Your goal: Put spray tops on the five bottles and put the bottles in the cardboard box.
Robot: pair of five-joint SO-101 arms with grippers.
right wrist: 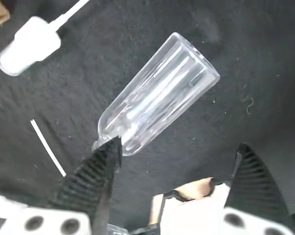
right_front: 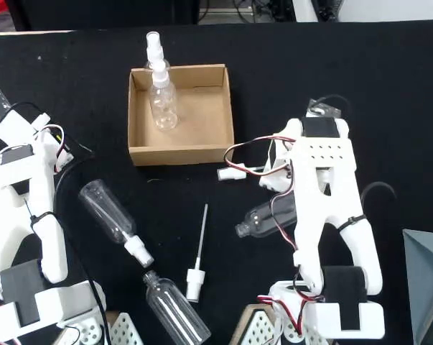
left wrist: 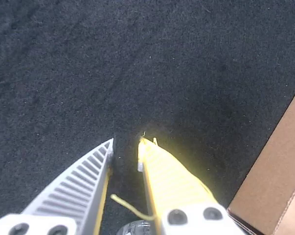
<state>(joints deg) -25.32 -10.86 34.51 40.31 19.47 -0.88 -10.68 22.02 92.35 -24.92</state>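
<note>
my right pincer (right wrist: 179, 149) hangs wide open with nothing in it, over the uncapped clear bottle (right wrist: 157, 100) that lies on its side on the black table (right wrist: 245, 29), one fingertip at its neck end. the risk — that round, slick body rolls or squirts out if i close off-centre. a loose spray top (right wrist: 30, 46) lies near; a shoved bottle could knock it — toward the cardboard box (right_front: 180, 154).
</note>
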